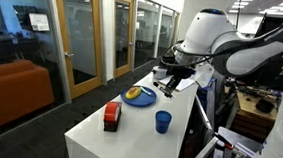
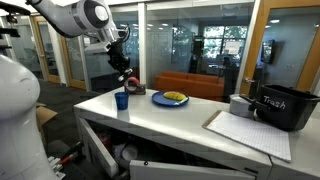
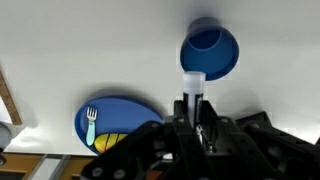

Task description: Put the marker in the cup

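Note:
The blue cup (image 1: 163, 121) stands on the white table (image 1: 127, 138); it also shows in an exterior view (image 2: 121, 100) and in the wrist view (image 3: 210, 50), where I look down into it. My gripper (image 1: 172, 79) (image 2: 122, 62) hangs above the table, higher than the cup. In the wrist view the gripper (image 3: 192, 118) is shut on the marker (image 3: 191, 88), a dark stick with a pale end pointing down. The marker's pale tip sits just beside the cup's rim in that view, not over the opening.
A flat blue plate (image 1: 138, 96) (image 2: 170, 98) (image 3: 115, 122) with yellow food and a fork lies near the cup. A red-and-black block (image 1: 111, 115) (image 2: 131, 84) stands by the table edge. A black trash bin (image 2: 285, 108) and papers (image 2: 245, 128) are at the table's other end.

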`<state>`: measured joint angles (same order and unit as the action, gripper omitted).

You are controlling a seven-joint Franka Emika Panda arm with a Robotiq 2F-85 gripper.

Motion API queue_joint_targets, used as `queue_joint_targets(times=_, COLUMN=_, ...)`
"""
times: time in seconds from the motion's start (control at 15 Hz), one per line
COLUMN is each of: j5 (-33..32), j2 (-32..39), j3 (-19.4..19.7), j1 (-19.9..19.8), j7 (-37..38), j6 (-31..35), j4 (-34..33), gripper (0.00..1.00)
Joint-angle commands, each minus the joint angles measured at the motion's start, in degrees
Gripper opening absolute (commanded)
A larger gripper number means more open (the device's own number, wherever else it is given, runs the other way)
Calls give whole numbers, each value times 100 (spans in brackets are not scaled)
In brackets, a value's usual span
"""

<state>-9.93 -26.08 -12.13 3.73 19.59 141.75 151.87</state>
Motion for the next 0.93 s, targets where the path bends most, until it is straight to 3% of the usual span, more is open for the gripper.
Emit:
queue_joint_targets(times=0.0, j5=394, j2=-7, j3=232, j1=178, j7=-600, j6=-244, j4=-114, gripper=5)
queue_joint_targets(times=0.4, j5=874, j2=161, j3=848, j1=451, j7=-2537, j6=-1007, j4=-668, gripper=5)
queue_joint_targets(times=0.87, j5=756, j2=729, j3=1077, j1=548, j7=-4263, j6=-2478, j4=-1698, gripper=5)
